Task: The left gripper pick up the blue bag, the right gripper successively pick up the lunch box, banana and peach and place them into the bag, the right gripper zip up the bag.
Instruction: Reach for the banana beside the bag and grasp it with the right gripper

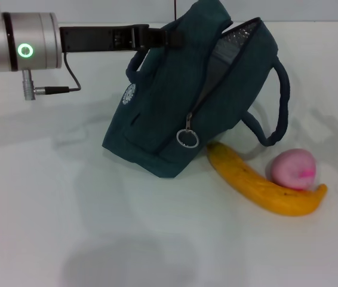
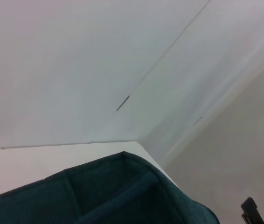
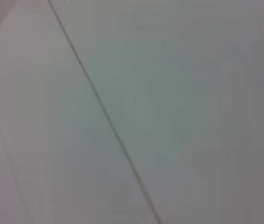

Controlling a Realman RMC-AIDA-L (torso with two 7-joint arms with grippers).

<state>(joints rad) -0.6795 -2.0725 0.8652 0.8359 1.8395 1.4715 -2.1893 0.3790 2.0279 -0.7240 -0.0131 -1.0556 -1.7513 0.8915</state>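
Head view: your left gripper (image 1: 168, 37) pinches the blue bag (image 1: 175, 101) at its top edge.
You'll find the bag tilted near the table's (image 1: 67, 227) far edge, mouth unzipped; banana (image 1: 264, 188) and peach (image 1: 293, 168) touch beside it.

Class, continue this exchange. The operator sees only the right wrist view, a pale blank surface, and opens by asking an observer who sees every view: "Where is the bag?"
Observer: The blue bag sits tilted on the table, with the left gripper at its upper edge.
Operator: Is it zipped?
Observer: No, its mouth gapes open, and the zip ring hangs at the low end.
Operator: And the fruit?
Observer: The banana lies on the table beside the bag, with the peach touching it.
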